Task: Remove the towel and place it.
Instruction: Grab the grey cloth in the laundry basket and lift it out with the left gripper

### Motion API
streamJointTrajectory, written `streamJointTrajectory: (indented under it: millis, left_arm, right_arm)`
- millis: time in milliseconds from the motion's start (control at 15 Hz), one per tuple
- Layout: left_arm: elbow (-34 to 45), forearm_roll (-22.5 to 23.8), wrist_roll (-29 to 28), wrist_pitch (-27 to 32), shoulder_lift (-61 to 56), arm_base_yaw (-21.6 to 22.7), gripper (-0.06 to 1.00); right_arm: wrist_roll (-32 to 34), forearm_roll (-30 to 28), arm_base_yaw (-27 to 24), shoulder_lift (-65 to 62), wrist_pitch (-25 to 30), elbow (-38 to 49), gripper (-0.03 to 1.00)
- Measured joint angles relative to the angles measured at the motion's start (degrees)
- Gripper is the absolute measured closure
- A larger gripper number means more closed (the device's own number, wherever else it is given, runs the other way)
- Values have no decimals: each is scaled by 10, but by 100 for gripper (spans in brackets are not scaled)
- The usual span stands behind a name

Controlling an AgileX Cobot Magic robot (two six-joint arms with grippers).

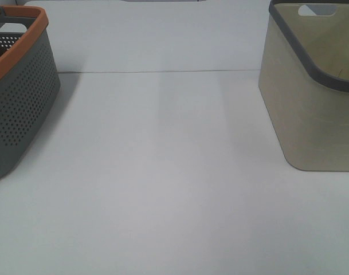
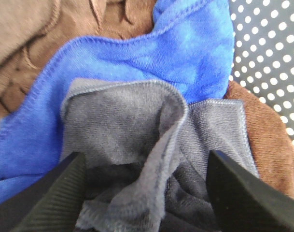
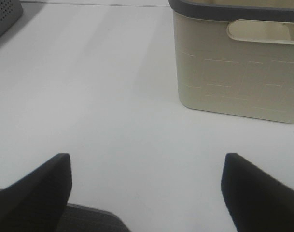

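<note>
Left claw (image 2: 146, 157) of mine is closing, fingers (image 2: 55, 193) straddling the bunched dark grey terry towel (image 2: 118, 121), which is lying on a blue cloth (image 2: 137, 53) & a brown cloth (image 2: 21, 29) inside the perforated grey plastic basket (image 2: 267, 48). My R claw (image 3: 147, 157) is hanging open over the white table (image 3: 113, 96).

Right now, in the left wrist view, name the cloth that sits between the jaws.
The grey towel, bunched up between the two jaws. The blue cloth lies beyond it, outside them, and the brown fabric shows only around the edges.
</note>
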Motion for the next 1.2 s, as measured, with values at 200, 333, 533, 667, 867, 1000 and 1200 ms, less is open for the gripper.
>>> streamJointTrajectory:
  millis: [200,333,533,667,867,1000,1200]
  left_arm:
    - [0,-1,8,-7,7,-5,29]
    - [0,-2,9,-14,7,-5,34]
    - [0,-2,2,-18,7,-5,72]
    - [0,-2,2,-19,7,-5,93]
    - [-6,-2,1,-19,6,-8,94]
    - [-14,-2,2,-15,-11,-10,94]
    - [-16,-3,21,-6,-78,-10,94]
  right_arm:
    - [8,0,0,0,0,0,14]
    - [11,0,0,0,0,0,14]
    - [13,0,0,0,0,0,14]
    - [13,0,0,0,0,0,14]
    - [13,0,0,0,0,0,14]
    - [13,0,0,0,0,0,14]
    - [13,0,0,0,0,0,14]
